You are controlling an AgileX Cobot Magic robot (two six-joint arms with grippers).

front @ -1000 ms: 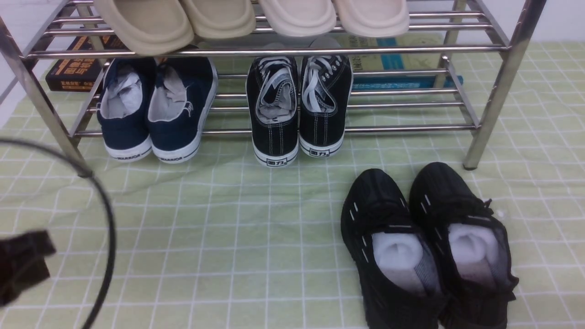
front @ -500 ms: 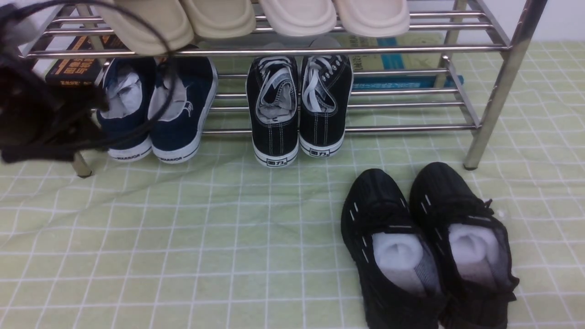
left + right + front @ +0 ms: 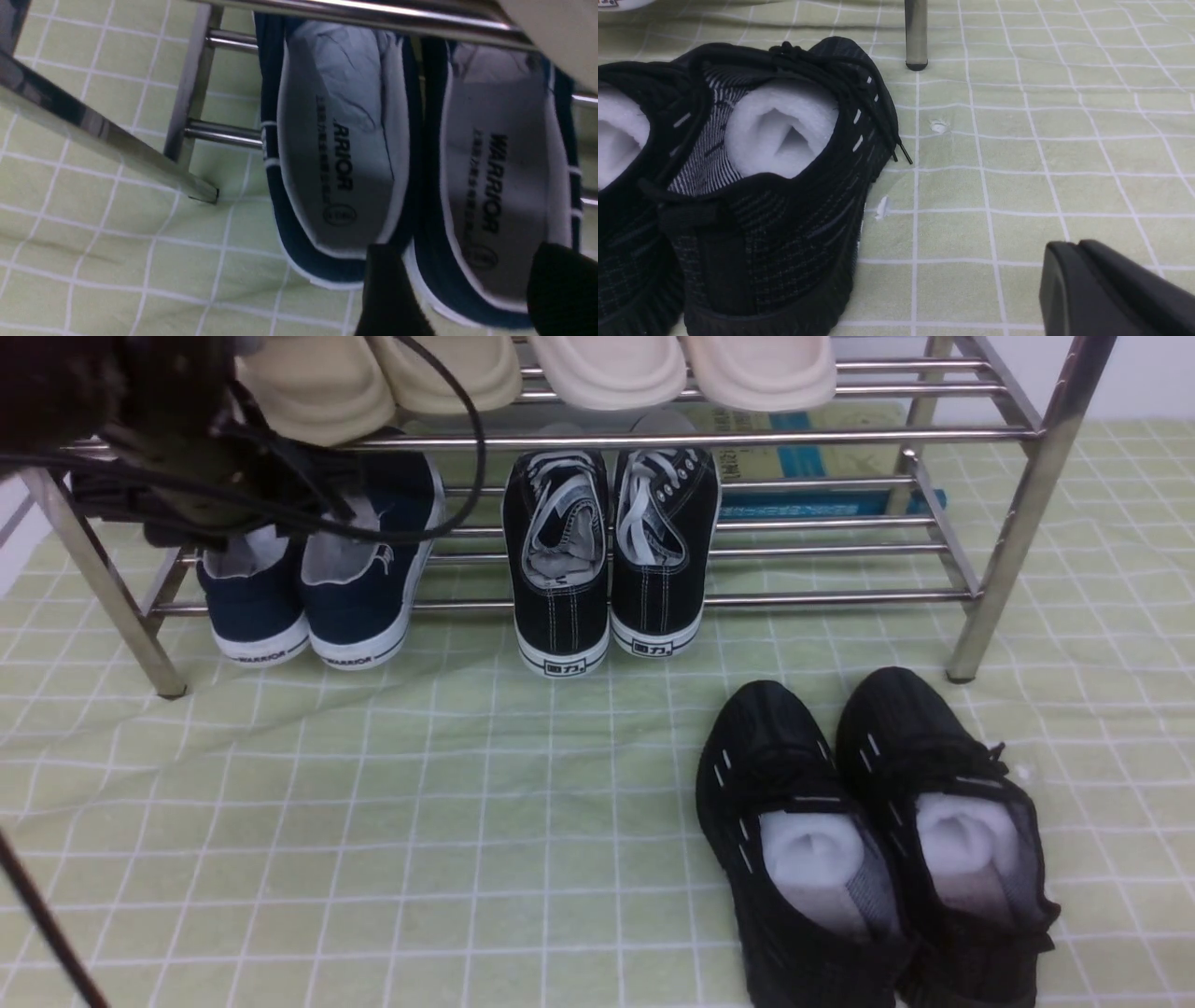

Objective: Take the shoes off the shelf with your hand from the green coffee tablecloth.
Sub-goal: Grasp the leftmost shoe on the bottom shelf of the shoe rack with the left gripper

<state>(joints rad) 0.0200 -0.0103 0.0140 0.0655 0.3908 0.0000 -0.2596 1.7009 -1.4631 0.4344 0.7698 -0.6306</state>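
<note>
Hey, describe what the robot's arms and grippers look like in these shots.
The left arm is a dark, blurred bulk trailing thin black cables. The left gripper has two matte black fingers. The right gripper is smooth black with rounded edges. No markings show.

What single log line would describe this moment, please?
phase: pre-grasp | left gripper: open, over navy shoes | right gripper: shut, beside black trainers | navy shoes: on shelf lower tier
</note>
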